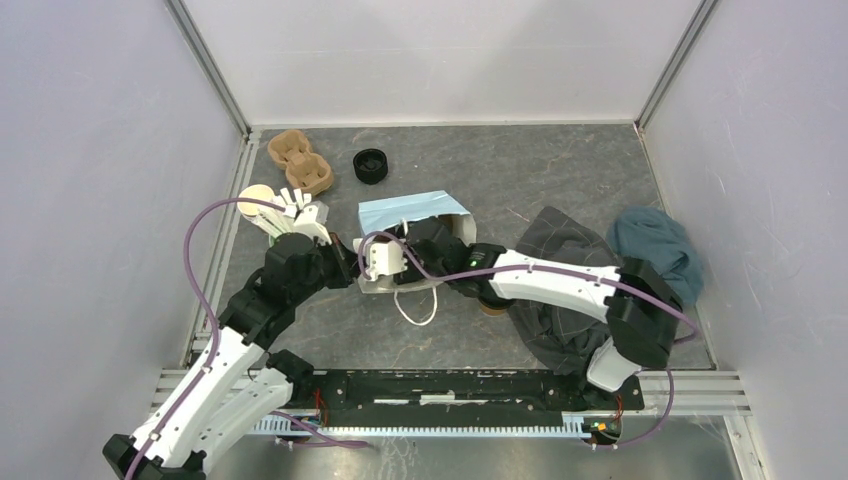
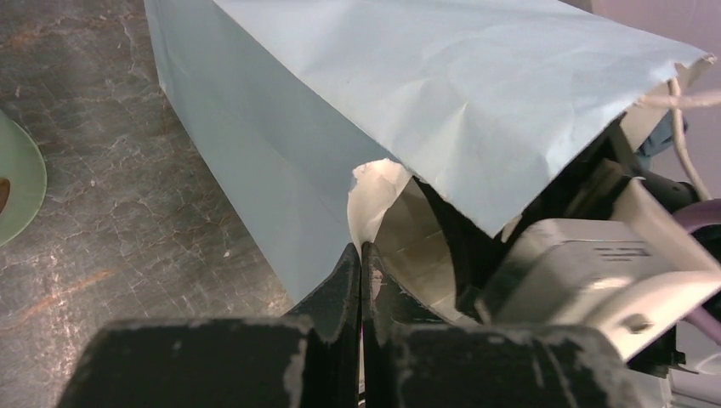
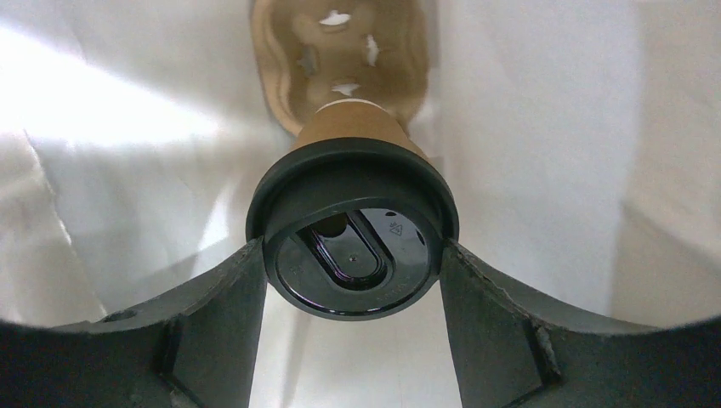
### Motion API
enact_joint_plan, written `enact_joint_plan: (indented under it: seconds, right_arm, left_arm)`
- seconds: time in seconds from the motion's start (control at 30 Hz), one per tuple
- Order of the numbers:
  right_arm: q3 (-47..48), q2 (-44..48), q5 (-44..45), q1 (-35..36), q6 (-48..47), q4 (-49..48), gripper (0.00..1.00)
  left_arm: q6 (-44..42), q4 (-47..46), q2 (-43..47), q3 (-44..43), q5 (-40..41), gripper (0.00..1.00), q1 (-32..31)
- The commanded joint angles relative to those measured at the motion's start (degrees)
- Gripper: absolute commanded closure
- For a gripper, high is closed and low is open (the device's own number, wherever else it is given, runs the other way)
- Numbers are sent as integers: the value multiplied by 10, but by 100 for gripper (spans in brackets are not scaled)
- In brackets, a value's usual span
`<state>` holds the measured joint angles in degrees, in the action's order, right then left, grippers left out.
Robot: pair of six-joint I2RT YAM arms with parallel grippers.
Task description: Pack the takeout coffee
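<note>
Inside the blue paper bag (image 1: 405, 212), the right gripper (image 3: 353, 259), jaws wide, clasps a lidded coffee cup (image 3: 357, 140) near the cardboard carrier (image 3: 340, 51) deep in the bag, while the left gripper (image 2: 361, 259) pinches the bag's rim (seemingly holding its mouth open).

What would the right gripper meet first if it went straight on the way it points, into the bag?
The cup held in the right gripper would likely meet the brown pulp carrier deep inside the bag; its base looks at or near a well, though depth is unclear.
</note>
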<state>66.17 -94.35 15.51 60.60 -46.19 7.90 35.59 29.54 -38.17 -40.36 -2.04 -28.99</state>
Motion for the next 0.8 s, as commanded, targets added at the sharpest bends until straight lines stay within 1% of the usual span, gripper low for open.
enact_joint_plan:
  seconds: [0.0,0.1,0.17,0.23,0.37,0.43,0.53,0.67,0.77]
  right_arm:
    - [15,63,9,-1,-1,28,100]
    - [2,71,19,-2,7,44,100]
    - [-10,72,42,-4,5,36,100]
    - [-11,68,45,-12,-10,27,100]
    - [18,47,19,-39,-49,55,100]
    - [26,42,-12,-54,-73,76,100]
    - [26,43,-44,-69,-117,84,100]
    - [50,18,-84,-75,-168,105,100]
    - [60,2,-88,-77,-180,96,100]
  left_arm:
    - [-5,-4,14,-29,9,98,1]
    - [-12,-2,9,-35,9,98,0]
    - [-15,-1,4,-38,8,98,1]
    - [-14,-4,1,-35,5,98,1]
    - [-12,-10,-1,-26,-7,98,0]
    - [-12,-12,2,-20,-9,98,1]
    - [-11,-17,6,-16,-10,98,1]
    - [-9,-18,10,-13,-11,98,1]
    - [-9,-17,12,-14,-12,98,1]
